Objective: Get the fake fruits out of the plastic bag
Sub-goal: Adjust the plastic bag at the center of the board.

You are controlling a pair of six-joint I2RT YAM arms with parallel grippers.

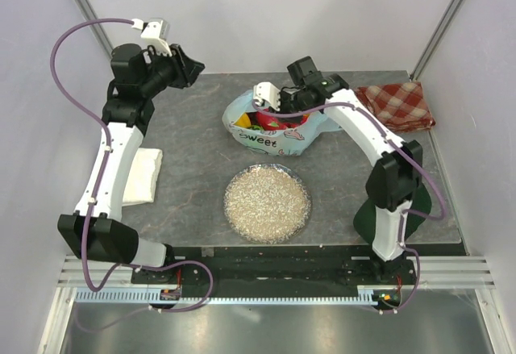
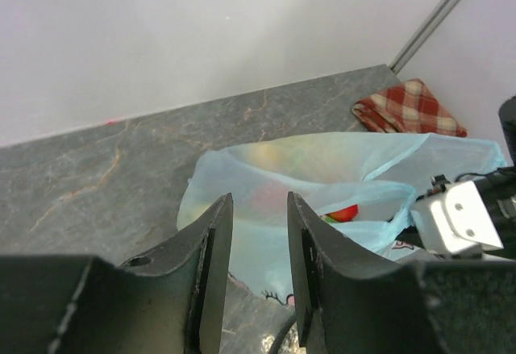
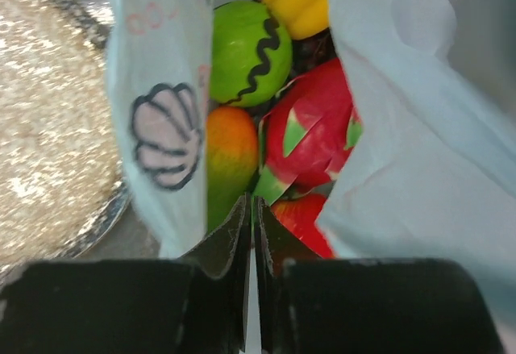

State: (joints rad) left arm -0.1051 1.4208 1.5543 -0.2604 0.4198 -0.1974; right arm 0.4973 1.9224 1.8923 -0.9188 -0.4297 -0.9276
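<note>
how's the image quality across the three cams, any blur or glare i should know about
Top external: evenly lit and sharp, only faint shadows; the glittery plate sparkles. Left wrist: its own fingers are dark and soft up close, the plastic bag and checkered cloth fairly clear. Right wrist: very close, fake fruits slightly soft, plate washed out bright at left.

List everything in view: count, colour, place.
plastic bag: 1, light blue, back centre of table, mouth open
fake fruits: at least 5 showing, green, yellow, pink-red, orange-green, red, inside bag
round plate: 1, glittery silver, in front of bag
checkered cloth: 1, red-white, back right corner
folded pad: 1, white, left side
dark green item: 1, front right, mostly hidden
table: 1, grey stone-look
left hand: 1, black, open, raised back left
right hand: 1, black, fingers nearly together, at bag mouth
</note>
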